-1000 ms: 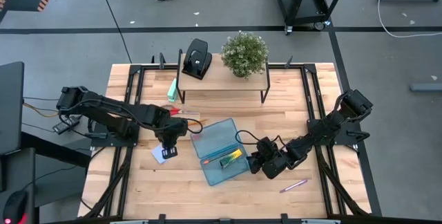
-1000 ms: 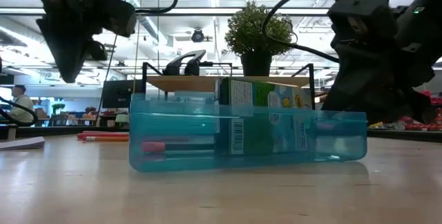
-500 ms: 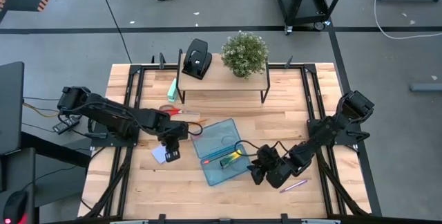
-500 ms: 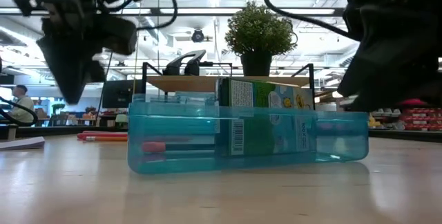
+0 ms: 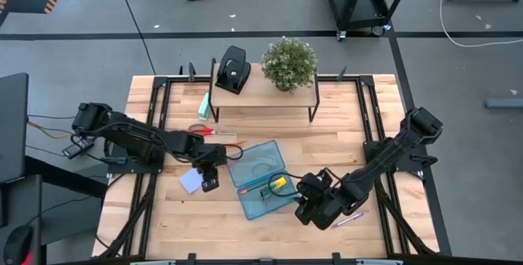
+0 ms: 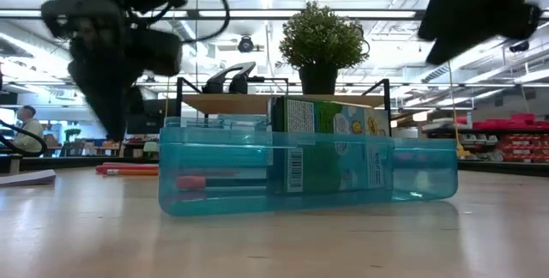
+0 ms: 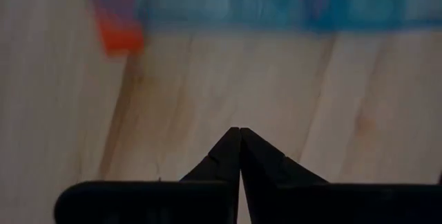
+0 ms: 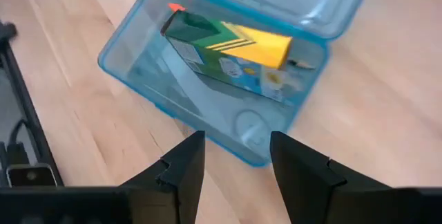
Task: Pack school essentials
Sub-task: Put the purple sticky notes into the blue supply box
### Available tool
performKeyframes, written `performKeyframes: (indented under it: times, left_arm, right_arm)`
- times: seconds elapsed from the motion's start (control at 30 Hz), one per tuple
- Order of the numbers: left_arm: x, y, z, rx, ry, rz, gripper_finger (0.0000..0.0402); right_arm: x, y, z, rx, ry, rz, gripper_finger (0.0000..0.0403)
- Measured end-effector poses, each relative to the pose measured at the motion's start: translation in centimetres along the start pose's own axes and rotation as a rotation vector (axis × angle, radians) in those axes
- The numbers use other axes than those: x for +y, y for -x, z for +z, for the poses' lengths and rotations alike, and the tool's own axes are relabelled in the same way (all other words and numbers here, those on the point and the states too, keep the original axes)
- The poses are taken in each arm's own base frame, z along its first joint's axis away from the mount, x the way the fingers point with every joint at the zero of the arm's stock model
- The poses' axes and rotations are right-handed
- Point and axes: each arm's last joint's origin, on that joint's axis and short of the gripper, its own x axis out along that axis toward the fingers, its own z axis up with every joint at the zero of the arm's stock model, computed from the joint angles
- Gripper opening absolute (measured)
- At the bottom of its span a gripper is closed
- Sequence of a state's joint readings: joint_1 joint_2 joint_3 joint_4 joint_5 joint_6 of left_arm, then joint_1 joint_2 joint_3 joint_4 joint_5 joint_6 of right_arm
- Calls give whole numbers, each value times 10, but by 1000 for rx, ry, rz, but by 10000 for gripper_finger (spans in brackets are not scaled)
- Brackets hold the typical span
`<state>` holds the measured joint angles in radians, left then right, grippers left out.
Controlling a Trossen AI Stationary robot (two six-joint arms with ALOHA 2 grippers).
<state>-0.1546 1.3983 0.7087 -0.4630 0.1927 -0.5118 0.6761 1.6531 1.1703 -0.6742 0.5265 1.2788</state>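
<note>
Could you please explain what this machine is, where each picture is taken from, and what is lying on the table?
This is a robot with two dark arms at a wooden table. One picture looks straight down, one looks level across the tabletop, and one comes from each wrist.

In the middle lies an open blue case holding a yellow-green crayon box.

The left gripper is shut, empty, beside the pale blue note pad. The right gripper is open, empty, beside the case.

A pink-purple pen lies by the right arm, and red-handled scissors lie farther back. A shelf at the back carries a plant and a black hole punch.
</note>
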Motion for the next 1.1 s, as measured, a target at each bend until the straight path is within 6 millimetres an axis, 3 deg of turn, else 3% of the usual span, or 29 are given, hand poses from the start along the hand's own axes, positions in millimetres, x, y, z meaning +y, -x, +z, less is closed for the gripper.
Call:
performKeyframes:
  times: [0.2,0.37,0.5,0.67,0.93,1.1]
  left_arm:
    - [5,2,-15,157,74,39,35]
    - [-3,17,-27,194,51,40,69]
    - [-11,37,-29,178,10,103,108]
    - [-4,53,-40,211,5,269,166]
    - [13,37,-48,241,-20,211,263]
    - [23,33,-48,244,-48,210,293]
  right_arm:
    - [13,46,21,6,68,-77,172]
    - [11,68,26,-72,77,-160,172]
    - [6,71,23,-93,75,-207,172]
    - [5,71,24,-111,80,-219,172]
    - [5,71,24,-121,81,-220,172]
    - [5,71,23,-112,81,-216,172]
